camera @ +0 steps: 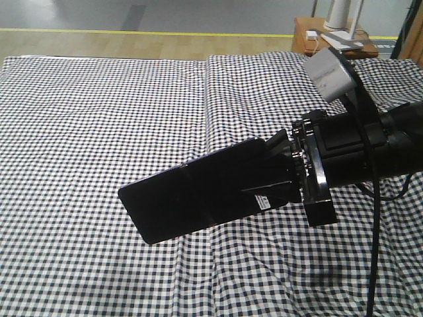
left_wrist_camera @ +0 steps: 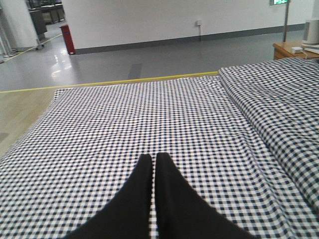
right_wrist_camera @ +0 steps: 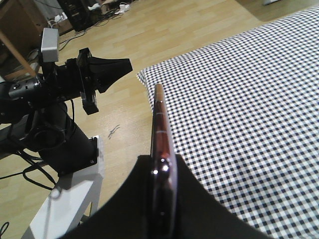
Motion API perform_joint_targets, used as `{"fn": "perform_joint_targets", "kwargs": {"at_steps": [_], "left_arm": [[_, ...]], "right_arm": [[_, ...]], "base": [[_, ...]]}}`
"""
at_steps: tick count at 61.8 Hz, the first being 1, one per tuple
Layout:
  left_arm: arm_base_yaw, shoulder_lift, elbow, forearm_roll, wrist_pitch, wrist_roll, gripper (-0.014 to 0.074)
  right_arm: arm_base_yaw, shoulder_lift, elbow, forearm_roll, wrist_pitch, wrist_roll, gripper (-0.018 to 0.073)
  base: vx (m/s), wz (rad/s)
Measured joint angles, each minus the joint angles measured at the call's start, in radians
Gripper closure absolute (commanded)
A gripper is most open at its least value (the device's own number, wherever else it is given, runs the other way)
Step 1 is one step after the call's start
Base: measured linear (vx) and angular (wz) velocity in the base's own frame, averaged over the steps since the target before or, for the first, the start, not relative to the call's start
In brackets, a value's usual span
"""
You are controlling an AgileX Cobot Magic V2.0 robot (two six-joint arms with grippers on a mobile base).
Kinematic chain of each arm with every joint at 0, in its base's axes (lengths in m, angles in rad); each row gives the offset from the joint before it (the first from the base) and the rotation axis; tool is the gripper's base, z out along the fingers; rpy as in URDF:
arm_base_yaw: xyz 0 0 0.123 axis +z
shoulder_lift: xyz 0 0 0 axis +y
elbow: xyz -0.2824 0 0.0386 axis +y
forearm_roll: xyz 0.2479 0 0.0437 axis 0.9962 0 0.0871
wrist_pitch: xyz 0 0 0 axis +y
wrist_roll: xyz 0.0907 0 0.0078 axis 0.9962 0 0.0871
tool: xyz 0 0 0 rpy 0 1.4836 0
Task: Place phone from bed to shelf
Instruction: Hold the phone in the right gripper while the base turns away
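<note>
The phone, a glossy black slab, hangs in the air above the bed with its checked sheet. My right gripper is shut on the phone's right end, near the small white sticker. In the right wrist view the phone stands edge-on, pinkish rim showing, pinched between the black fingers of the right gripper. My left gripper is shut on nothing, held up beside the bed; it also shows from the side as the left gripper. I cannot pick out the shelf for certain.
A small reddish-brown side table with white items stands beyond the bed's far right corner. A red bin stands by the far wall. The robot's white base and a wooden upright sit on the wood floor beside the bed.
</note>
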Motion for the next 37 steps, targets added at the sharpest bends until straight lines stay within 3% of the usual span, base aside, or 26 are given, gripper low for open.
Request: {"fn": "perform_joint_targets", "kwargs": {"at_steps": [37], "left_arm": [[0.0, 0.0, 0.0, 0.0, 0.0, 0.0, 0.0595]], "right_arm": [[0.0, 0.0, 0.0, 0.0, 0.0, 0.0, 0.0561]], "base": [[-0.08, 0.31]]}}
